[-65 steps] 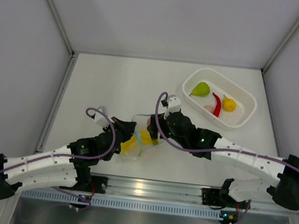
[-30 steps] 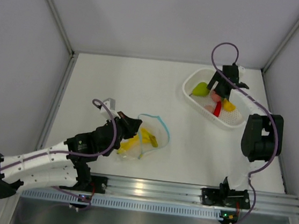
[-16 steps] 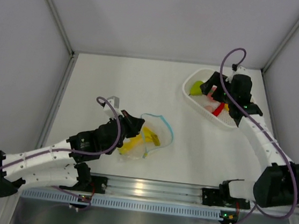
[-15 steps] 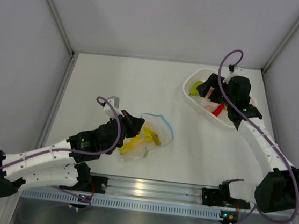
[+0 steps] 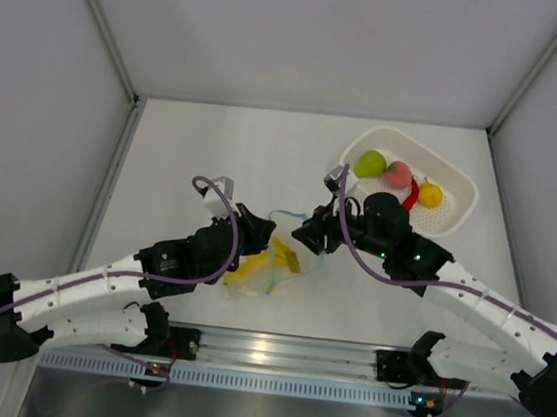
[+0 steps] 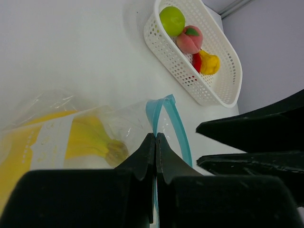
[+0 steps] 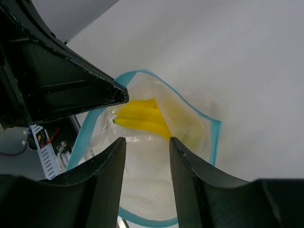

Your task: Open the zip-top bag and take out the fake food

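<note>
Your right gripper (image 7: 146,142) left the pink piece (image 5: 397,174) in the basket (image 5: 454,216). It is back at the zip-top bag (image 7: 152,183), down-left of the basket, partly open and empty. Your left gripper (image 6: 155,138) pinches the bag's blue edge (image 6: 183,137) tight. Only the banana bunch (image 7: 142,119) is left inside.

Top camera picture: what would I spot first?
The yellow banana bunch inside the clear zip-top bag, front middle of the table, with the left hand pinching its blue strip and the open right hand at its mouth. Then the white basket at back right, holding a green pear, pink peach, red chili and yellow fruit.
</note>
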`<action>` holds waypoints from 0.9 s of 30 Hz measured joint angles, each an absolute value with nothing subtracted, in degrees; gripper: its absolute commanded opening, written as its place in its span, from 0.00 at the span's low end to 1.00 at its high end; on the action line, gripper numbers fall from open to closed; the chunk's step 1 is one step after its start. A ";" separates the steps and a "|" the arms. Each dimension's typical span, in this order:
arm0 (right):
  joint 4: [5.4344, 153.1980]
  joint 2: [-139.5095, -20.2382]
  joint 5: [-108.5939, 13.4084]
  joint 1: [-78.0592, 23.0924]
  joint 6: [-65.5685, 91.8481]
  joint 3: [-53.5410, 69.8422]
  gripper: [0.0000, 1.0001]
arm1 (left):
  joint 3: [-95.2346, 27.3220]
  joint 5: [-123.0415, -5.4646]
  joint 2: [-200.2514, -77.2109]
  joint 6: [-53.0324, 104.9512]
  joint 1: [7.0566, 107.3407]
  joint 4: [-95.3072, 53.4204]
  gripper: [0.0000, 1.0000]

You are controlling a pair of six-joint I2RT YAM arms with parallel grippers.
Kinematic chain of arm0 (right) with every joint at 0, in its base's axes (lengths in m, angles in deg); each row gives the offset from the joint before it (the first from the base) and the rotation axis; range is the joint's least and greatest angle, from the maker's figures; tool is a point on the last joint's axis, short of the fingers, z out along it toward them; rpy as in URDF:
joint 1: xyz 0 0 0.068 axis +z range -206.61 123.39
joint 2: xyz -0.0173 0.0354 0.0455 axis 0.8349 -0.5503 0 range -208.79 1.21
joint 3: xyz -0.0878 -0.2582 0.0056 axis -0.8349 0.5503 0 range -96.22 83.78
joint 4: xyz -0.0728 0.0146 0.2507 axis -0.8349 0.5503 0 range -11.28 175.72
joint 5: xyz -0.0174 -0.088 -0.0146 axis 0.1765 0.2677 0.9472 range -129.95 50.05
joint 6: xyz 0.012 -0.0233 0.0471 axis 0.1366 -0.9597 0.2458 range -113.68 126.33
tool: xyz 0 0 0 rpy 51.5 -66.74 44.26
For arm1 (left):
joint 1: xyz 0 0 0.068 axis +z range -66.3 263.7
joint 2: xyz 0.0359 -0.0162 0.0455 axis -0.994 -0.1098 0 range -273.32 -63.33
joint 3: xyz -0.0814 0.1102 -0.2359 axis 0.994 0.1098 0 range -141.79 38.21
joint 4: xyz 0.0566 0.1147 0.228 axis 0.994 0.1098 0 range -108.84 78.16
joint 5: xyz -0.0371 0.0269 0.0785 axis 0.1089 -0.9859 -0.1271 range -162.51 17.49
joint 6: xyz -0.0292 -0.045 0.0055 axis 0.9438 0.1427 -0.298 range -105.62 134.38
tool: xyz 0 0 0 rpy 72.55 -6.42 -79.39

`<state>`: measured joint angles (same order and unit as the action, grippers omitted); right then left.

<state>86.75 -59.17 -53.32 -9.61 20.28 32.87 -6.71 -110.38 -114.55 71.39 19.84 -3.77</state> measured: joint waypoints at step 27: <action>76.83 -83.46 -30.00 1.37 15.45 38.53 0.47 | -9.01 -102.60 -118.22 71.42 21.46 -1.26 0.00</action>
<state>76.83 -83.46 -30.00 1.37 15.45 38.53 -9.01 -102.60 -118.22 71.42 21.46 -1.26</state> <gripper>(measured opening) 0.472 0.021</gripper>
